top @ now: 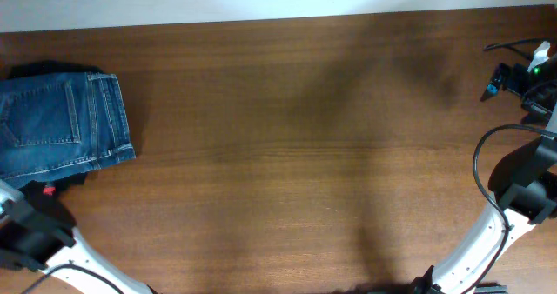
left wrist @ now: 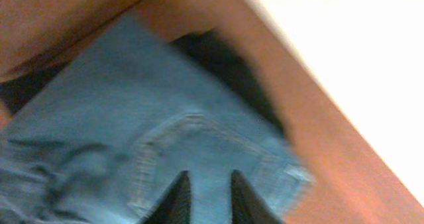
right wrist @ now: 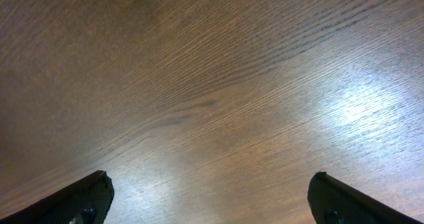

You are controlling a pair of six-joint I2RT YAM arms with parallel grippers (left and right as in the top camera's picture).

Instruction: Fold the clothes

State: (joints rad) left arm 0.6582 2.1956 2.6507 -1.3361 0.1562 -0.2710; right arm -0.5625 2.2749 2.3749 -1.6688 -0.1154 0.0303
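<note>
Left gripper (left wrist: pixel 211 199) narrowly spread, empty; jeans (left wrist: pixel 119 111) well beneath and ahead of it. My right gripper (right wrist: pixel 211 197) spread wide, well apart.

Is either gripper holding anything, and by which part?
Nothing is held. The left gripper hangs with fingers apart above the folded jeans; the right gripper is wide open over bare table.

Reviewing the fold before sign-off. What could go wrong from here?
1. The left pincer hangs high over the folded blue denim jeans with its fingers slightly apart. Coming back down, it could snag the top layer and spoil the fold.
2. The jeans lie on a black cloth garment that sticks out beneath them, so a tug on either may shift both.
</note>
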